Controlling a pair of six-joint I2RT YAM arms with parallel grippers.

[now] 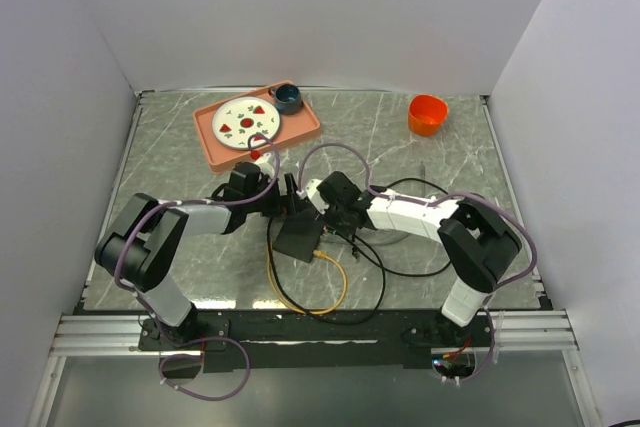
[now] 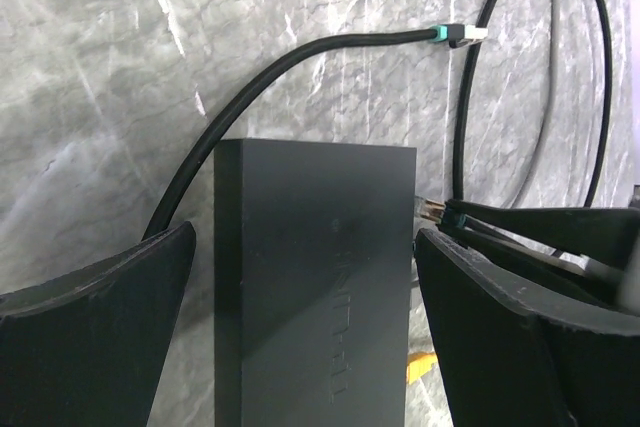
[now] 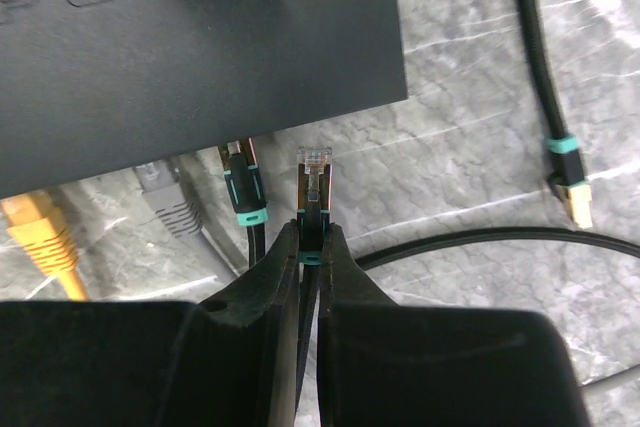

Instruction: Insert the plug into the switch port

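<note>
Two end effectors meet over the switch (image 1: pixel 298 237), which lies flat on the grey marbled counter (image 1: pixel 450 147) just left of the middle of the overhead view. The left end effector (image 2: pixel 305 247) is released, its fingers (image 2: pixel 100 337) spread wide to either side of the switch's body. In its wrist view a strip of counter shows between the switch and the finger at the frame's left. On the frame's right I cannot tell whether finger and switch touch.

The right end effector (image 3: pixel 310 245) is clenched on the plug (image 3: pixel 314 169), pinching the boot right behind its clear tip. That tip points at the socket side of the switch and stands just short of it, with a sliver of counter between them in the right wrist view.

To the left of the plug in that view, three leads sit in sockets. A black cable (image 3: pixel 246 192) with a teal band is just beside the plug, then a grey cable (image 3: pixel 165 192), then a yellow cable (image 3: pixel 40 232) at the frame's left edge. A loose plug (image 3: pixel 570 182) with a teal band and gold tip lies well apart at the frame's right.

In the upper part of the overhead view, a salmon tray (image 1: pixel 298 123) carries a patterned plate (image 1: pixel 247 122) and a dark cup (image 1: pixel 288 98). An orange cup (image 1: pixel 427 114) stands to the upper right.
</note>
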